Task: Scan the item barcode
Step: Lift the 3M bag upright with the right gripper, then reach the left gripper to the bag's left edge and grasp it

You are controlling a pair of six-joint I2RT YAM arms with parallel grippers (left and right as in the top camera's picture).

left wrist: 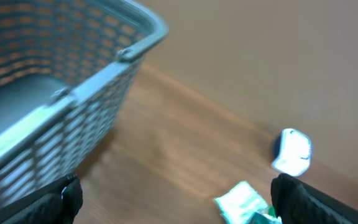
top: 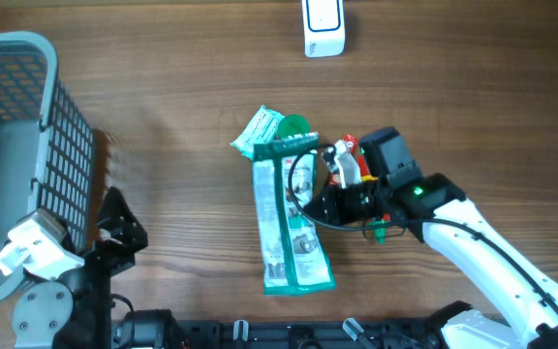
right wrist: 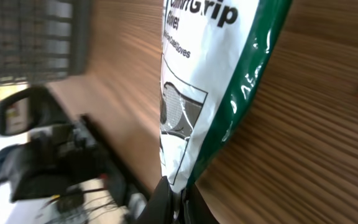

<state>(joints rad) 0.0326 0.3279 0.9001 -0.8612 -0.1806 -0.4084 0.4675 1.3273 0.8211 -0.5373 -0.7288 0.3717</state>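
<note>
- The table [top: 163, 87] before me is brown wood, its grain running from side to side.
- A grey mesh basket [top: 66, 145] stands on it at my left edge, partly out of view.
- A small white scanner [top: 324, 27] sits at the far edge, a little right of the middle.
- A long green-and-white packet [top: 294, 228] is held up off the table near the middle, its length running from my near edge towards the far one, print facing up.
- A smaller crumpled pouch [top: 260, 131], also green and white, lies at that packet's far end.
- A small red thing [top: 349, 145] shows just right of the packet's far end; I cannot tell what it is.

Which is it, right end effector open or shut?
Shut: the right wrist view shows the right end effector clamped on an edge of the glove packet.
</note>
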